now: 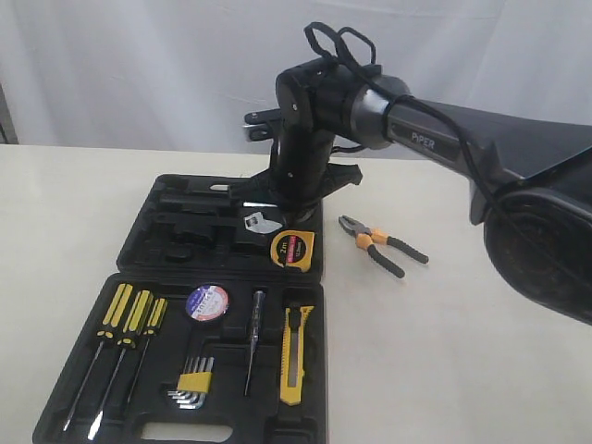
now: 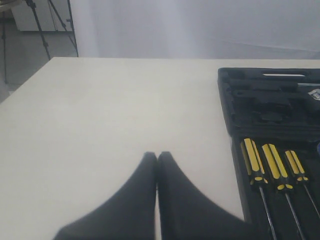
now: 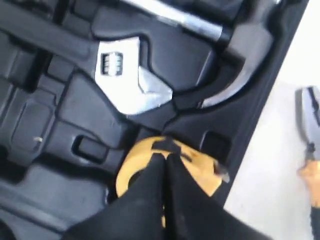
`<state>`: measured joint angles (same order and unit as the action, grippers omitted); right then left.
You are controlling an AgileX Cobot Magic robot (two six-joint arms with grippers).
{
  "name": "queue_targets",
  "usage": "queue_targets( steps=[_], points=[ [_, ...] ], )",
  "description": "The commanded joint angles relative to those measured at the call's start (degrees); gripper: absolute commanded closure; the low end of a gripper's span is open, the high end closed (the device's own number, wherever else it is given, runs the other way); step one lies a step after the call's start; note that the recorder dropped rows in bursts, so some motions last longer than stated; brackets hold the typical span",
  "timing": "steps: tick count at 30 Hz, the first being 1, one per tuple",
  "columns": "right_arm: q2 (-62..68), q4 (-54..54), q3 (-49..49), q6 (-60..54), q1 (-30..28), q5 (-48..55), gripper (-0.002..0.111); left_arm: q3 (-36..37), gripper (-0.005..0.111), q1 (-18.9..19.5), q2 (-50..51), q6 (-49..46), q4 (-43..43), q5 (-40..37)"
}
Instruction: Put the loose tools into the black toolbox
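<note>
Pale table [image 1: 462, 370] — black toolbox [image 1: 148, 231], pliers [image 1: 381, 245] beside

Soft even light, blurry wrist views

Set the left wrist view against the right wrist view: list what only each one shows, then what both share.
Only the left wrist view: three screwdrivers and the left gripper, shut, above bare table. Only the right wrist view: the tape measure, an adjustable wrench, a hammer, the pliers lying outside on the table, and the right gripper, shut, in front of the tape measure. Both: the black toolbox and the table.
</note>
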<state>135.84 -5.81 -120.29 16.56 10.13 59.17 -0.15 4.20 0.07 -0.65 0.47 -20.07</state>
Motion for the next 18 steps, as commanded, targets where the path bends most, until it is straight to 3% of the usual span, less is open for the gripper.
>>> queue_targets(
  steps=[1, 18],
  points=[
    [1.16, -1.00, -0.34, 0.39, -1.66, -2.44, 0.109, 0.15, 0.107, -0.27, -0.07, 0.24, -0.47, 0.45],
    [4.86, 3.33, -0.24, -2.99, -2.66, -1.35, 0.109, 0.15, 0.107, -0.27, -0.07, 0.24, -0.47, 0.45]
  ],
)
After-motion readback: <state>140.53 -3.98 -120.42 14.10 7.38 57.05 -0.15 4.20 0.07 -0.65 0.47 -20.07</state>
